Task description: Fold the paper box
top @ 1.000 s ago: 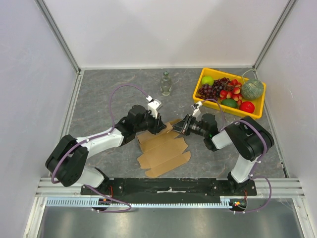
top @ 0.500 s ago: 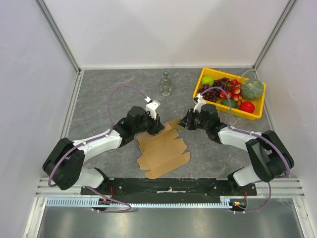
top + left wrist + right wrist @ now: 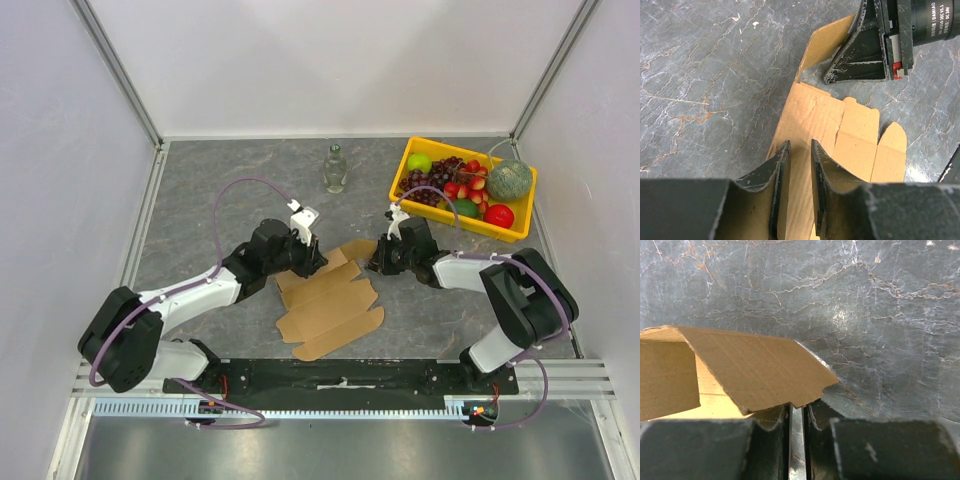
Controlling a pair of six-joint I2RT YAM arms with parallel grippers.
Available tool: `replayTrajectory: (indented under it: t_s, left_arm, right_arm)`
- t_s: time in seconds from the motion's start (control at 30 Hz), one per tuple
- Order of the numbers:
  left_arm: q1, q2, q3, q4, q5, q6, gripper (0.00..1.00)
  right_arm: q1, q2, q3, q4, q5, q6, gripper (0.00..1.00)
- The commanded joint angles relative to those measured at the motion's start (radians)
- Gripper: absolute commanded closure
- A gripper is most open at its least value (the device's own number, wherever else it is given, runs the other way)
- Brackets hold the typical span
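1. The paper box (image 3: 330, 305) lies as an unfolded sheet on the grey table (image 3: 200, 200), on the near side of the glass bottle (image 3: 335, 168) (almost straight below it in the overhead view).
2. Its long axis runs near-to-far, leaning right, so its far flap (image 3: 755, 365) points past the bottle's right side.
3. The left claw (image 3: 316, 260) sits at the sheet's far-left edge, jaws narrow with cardboard showing in the gap; it grips nothing.
4. The right claw (image 3: 373, 262), near-right of the bottle, is shut with its tips under that flap, which tilts up.
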State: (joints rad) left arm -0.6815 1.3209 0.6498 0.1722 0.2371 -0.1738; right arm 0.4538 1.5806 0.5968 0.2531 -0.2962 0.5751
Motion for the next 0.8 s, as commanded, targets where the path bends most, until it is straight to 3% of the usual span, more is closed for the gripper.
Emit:
replayTrajectory:
  t_s: [0.0,0.57,0.77]
  left_arm:
    - [-0.013,-0.023,-0.03,0.001,0.005,0.023,0.71]
    - [-0.029,-0.028,-0.068,0.013,-0.012,0.017,0.71]
    - [-0.029,-0.017,-0.065,0.015,-0.007,0.016,0.71]
  right_arm:
    - [-0.003,0.022,-0.003,0.043,-0.038,-0.023,0.83]
    - [-0.003,0.053,-0.038,0.167,-0.173,0.02,0.83]
    - [-0.003,0.044,-0.087,0.299,-0.238,0.072,0.83]
